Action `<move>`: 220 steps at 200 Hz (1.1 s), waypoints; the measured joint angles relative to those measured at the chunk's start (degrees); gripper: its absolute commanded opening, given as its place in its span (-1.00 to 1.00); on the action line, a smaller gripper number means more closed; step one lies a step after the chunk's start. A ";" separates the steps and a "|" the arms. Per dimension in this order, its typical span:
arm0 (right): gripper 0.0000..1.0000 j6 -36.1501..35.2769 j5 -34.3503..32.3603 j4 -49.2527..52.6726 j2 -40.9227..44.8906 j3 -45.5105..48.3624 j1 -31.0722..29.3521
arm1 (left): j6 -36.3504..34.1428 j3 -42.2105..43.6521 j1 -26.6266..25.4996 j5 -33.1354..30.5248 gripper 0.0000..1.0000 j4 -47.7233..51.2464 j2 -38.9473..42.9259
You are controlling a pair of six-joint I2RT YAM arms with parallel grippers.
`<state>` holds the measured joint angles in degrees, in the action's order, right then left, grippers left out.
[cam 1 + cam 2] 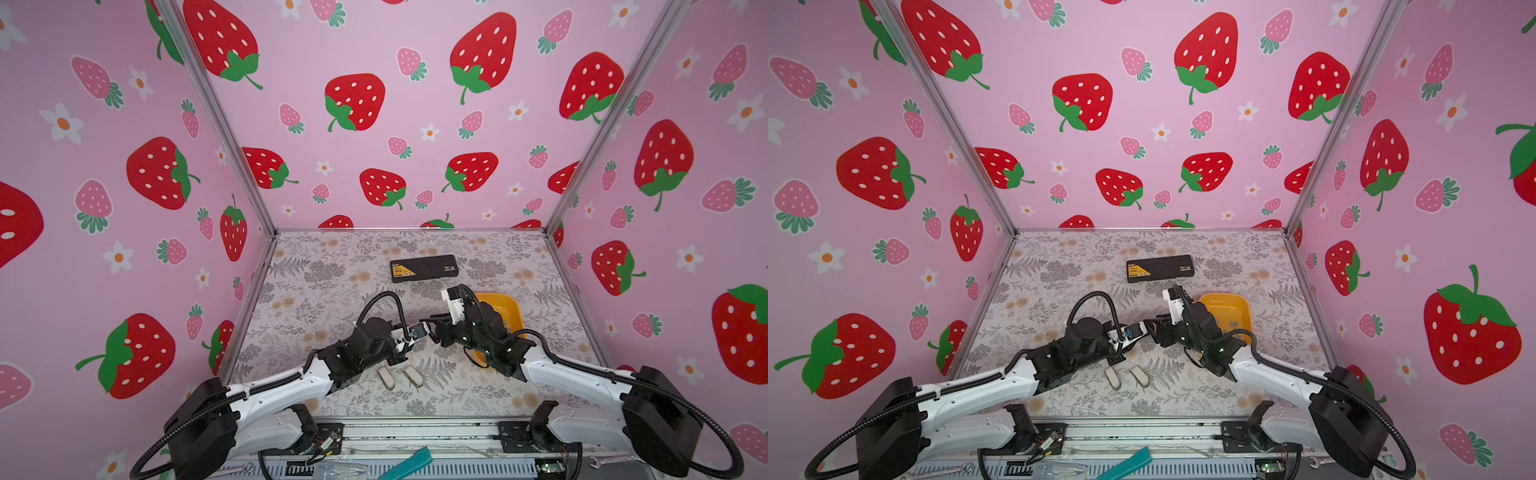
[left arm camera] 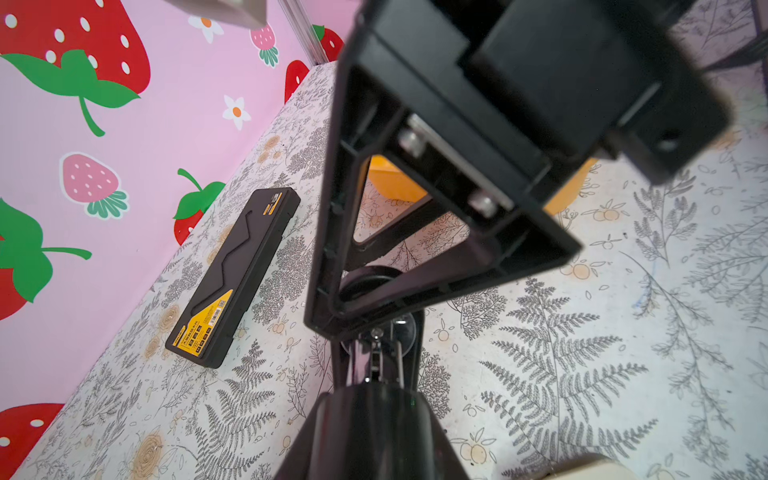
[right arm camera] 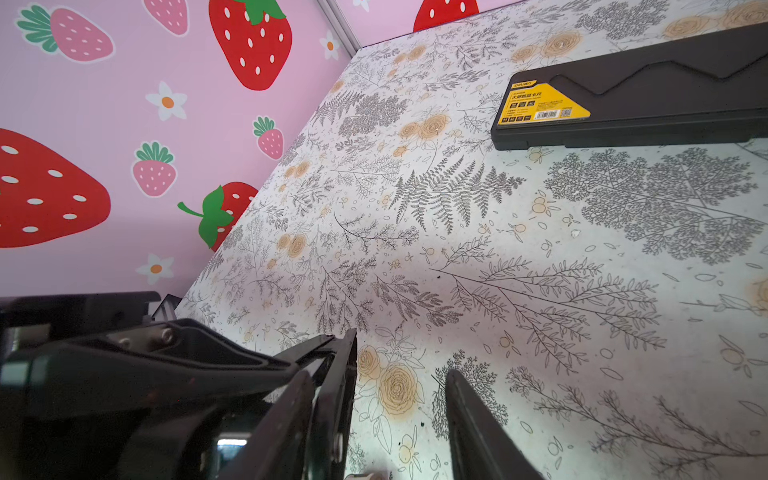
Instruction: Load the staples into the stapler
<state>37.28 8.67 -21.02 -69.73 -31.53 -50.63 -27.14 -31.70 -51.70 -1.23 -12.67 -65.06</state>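
Sitting clamped between left jaws: black stapler (image 2: pixel 370 419).

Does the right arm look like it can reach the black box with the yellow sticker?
Probably yes. The black box lies flat in the open on the table, just beyond the right arm. Nothing sits on it or stands between them; the yellow tray is off to the side.
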 measured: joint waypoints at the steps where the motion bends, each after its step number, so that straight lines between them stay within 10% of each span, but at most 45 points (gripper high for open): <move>1: 0.05 0.00 -0.02 -0.02 -0.02 0.00 0.00 | 0.00 0.00 0.00 -0.02 -1.00 0.02 0.00; 135: -0.30 3.67 1.60 -0.79 -8.02 -4.00 -2.21 | 1.05 3.50 0.39 -1.77 -1.00 1.38 4.11; 220: -1.00 5.18 4.09 -2.45 -7.39 -3.80 -2.56 | 2.10 4.79 0.68 -1.79 -1.00 0.72 5.68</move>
<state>42.46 12.75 -23.46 -77.12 -35.33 -53.19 -25.04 -26.92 -51.03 -3.03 -11.94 -59.37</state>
